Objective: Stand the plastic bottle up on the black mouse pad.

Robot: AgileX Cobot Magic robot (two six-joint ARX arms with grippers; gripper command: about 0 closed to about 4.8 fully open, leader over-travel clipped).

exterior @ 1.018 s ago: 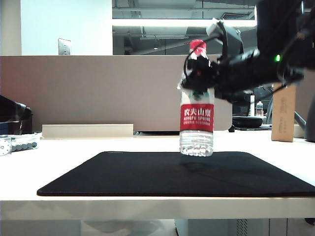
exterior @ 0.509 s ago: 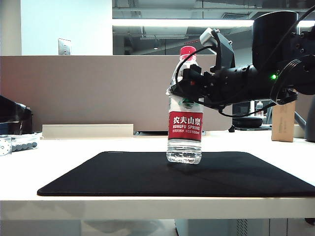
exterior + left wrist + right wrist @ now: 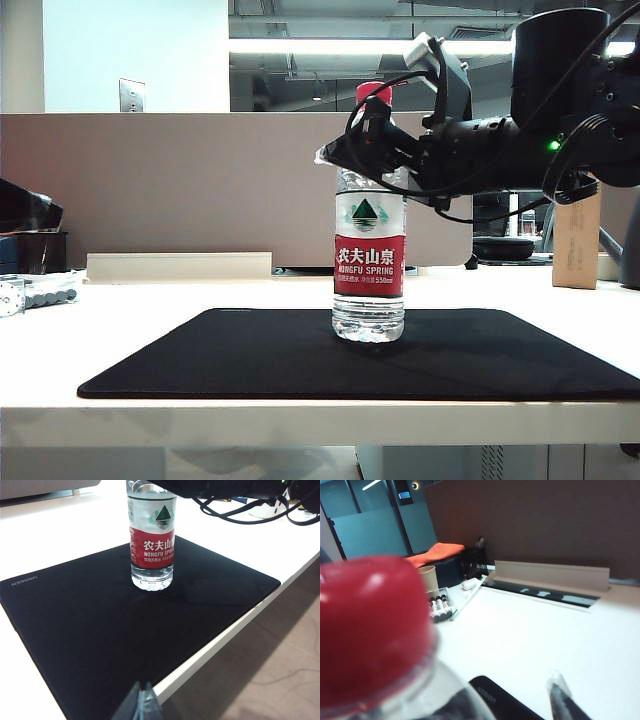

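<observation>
The plastic bottle [image 3: 369, 270] stands upright on the black mouse pad [image 3: 250, 350], near the pad's middle, red cap up. My right gripper [image 3: 350, 150] reaches in from the right at the bottle's shoulder. It is open, with its fingers either side of the neck and apart from it. In the right wrist view the red cap [image 3: 370, 625] fills the near side, and one fingertip [image 3: 559, 692] stands clear of the bottle. My left gripper [image 3: 142, 700] is shut and empty, hovering off the pad's left end, well short of the bottle [image 3: 152, 545].
A grey partition [image 3: 200, 190] runs behind the table, with a white cable trough [image 3: 178, 265] at its foot. A cardboard box [image 3: 575, 240] stands at the far right. A tray of markers [image 3: 440, 609] and an orange cloth [image 3: 437, 552] lie at the far left.
The bottle came down and a little leftward in the right gripper until its base rested on the pad. The right jaws then spread apart off the bottle. The left arm rose slightly.
</observation>
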